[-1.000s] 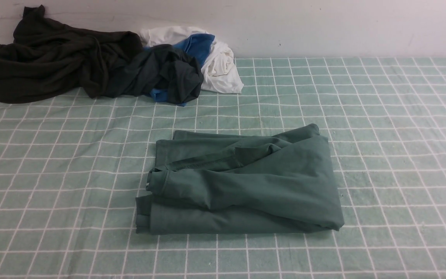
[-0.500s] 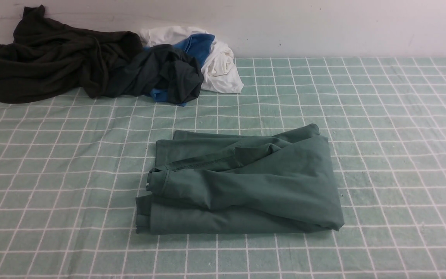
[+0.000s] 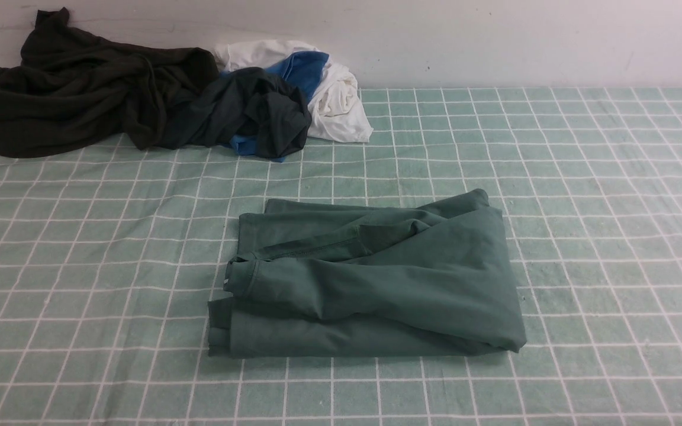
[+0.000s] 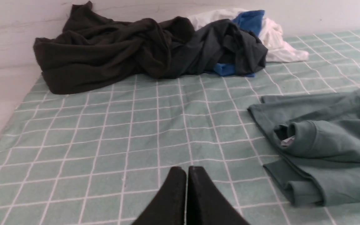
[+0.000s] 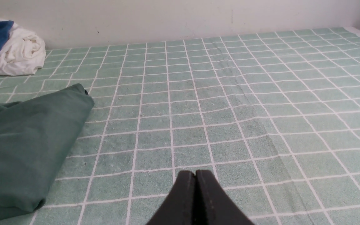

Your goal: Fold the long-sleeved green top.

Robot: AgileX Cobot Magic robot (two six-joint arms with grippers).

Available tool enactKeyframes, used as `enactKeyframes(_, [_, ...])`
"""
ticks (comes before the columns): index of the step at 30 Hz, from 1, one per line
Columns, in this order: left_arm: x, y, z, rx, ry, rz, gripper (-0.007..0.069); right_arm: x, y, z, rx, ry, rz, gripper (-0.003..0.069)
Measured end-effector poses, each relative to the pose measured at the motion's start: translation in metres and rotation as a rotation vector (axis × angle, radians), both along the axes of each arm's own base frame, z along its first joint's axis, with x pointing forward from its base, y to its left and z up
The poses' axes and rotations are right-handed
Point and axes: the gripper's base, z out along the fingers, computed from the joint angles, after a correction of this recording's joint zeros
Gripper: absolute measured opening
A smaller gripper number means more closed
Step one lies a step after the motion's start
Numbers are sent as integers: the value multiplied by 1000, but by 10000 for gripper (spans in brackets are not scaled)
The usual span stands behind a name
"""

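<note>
The green top (image 3: 370, 284) lay folded mid-table. Both the left gripper (image 4: 186, 175) and the right gripper (image 5: 195, 178) were pinched closed, empty, clear of it (folding looked finished). Next, perhaps only tidying that loose sleeve.

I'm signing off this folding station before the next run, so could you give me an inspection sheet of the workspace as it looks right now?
Surface: pale green cloth with a white grid, slightly rippled, covers the table.
Job's things: green long-sleeved cotton top lies folded into a compact bundle near the middle, collar tag showing at its left edge.
Clutter: crumpled black garment, dark grey garment, blue garment and white garment heaped at the far left against the wall.
Grippers: left gripper and right gripper both have fingers together, holding nothing, clear of the top.
Cables: nothing seen.
Surroundings: plain white wall behind the table.
</note>
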Motion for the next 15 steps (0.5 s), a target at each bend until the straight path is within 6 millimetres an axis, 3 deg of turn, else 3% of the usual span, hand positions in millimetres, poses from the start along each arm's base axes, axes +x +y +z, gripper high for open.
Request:
enactKeyframes(5, [3, 2, -35, -11, 15, 48, -4, 0, 0, 0, 0, 1, 0, -13])
enactKeyframes(15, [1, 4, -44, -22, 100, 86, -4, 0, 0, 0, 0, 3, 0, -13])
